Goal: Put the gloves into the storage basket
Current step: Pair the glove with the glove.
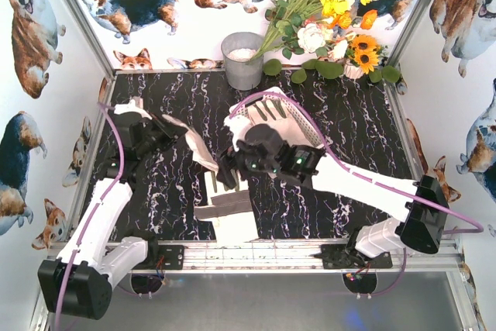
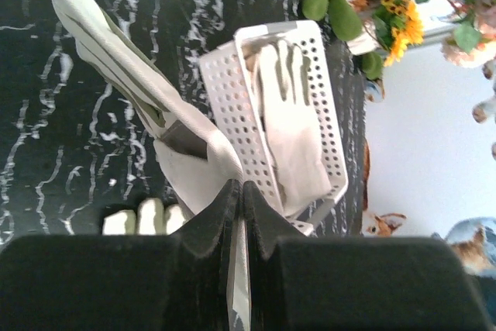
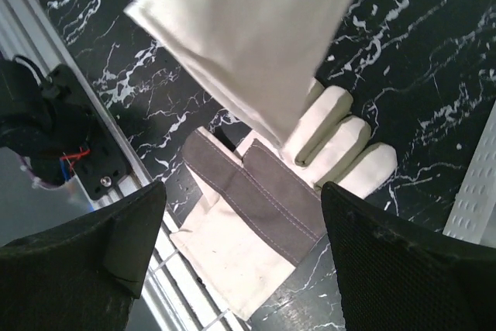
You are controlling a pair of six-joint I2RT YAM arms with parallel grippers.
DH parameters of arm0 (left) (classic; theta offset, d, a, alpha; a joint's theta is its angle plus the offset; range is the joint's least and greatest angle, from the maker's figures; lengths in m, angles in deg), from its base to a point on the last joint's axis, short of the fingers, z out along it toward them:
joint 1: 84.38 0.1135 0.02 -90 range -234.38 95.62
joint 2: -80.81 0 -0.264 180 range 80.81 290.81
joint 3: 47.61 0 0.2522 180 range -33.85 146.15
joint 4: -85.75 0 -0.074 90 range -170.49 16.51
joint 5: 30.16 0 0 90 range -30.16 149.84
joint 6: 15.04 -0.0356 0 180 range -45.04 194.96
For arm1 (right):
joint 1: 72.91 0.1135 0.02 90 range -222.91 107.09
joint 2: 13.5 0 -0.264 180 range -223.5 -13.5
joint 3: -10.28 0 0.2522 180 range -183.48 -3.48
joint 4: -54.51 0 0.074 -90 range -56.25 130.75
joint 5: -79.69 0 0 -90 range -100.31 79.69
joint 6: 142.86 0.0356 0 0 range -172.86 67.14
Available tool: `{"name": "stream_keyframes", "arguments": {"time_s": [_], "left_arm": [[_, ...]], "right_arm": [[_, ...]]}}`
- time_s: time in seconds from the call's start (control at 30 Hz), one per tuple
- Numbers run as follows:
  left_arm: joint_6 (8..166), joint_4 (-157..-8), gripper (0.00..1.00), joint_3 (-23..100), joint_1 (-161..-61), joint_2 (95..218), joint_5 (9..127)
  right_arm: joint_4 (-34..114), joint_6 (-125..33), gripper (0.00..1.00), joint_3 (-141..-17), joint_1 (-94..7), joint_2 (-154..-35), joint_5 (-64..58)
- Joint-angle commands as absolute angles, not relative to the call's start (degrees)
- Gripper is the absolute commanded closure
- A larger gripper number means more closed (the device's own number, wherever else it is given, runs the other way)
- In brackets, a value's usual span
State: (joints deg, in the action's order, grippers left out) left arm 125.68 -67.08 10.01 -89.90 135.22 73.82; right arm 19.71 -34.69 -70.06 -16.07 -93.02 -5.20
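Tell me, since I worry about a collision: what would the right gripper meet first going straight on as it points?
Probably the flat glove on the table, its grey patch between the open fingers. The hanging glove may brush first; depth is unclear.

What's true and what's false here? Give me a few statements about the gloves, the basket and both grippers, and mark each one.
The left gripper is shut on the lifted glove: true.
The storage basket holds nothing: false, a packed glove lies inside it.
The right gripper is open above the table glove: true.
The table glove lies at the far edge of the table: false, it lies at the near edge, by the arms' bases.
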Motion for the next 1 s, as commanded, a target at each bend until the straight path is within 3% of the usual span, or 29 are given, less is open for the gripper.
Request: {"name": "stream_keyframes", "arguments": {"time_s": [0.0,0.4,0.47,0.63,0.9,0.93,0.97], "left_arm": [[128.11,-68.51,1.0,12.83,-93.79,135.09,73.12],[134.22,-71.17,1.0,13.01,-100.96,133.97,70.54],[134.46,-71.47,1.0,13.18,-101.52,133.98,69.98],[133.65,-70.74,1.0,12.85,-101.78,134.63,69.08],[132.37,-72.4,1.0,12.04,-102.36,138.41,73.23],[132.3,-72.61,0.96,11.84,-102.54,138.81,73.65],[132.37,-72.92,0.84,11.58,-102.68,139.14,74.1]], "right_arm": [[22.82,-41.79,0.17,-73.64,-12.59,-93.39,-12.85],[26.53,-52.85,0.25,-71.17,-7.32,-95.37,-23.56],[26.76,-53.08,0.39,-70.91,-7.0,-95.66,-26.6],[29.28,-52.56,0.97,-68.12,-6.96,-92.99,-28.76],[28.66,-52.25,1.0,-64.17,-6.92,-89.86,-33.3],[28.29,-51.96,1.0,-63.85,-6.91,-89.61,-33.8],[28.08,-51.83,1.0,-63.45,-6.98,-89.22,-33.93]]}}
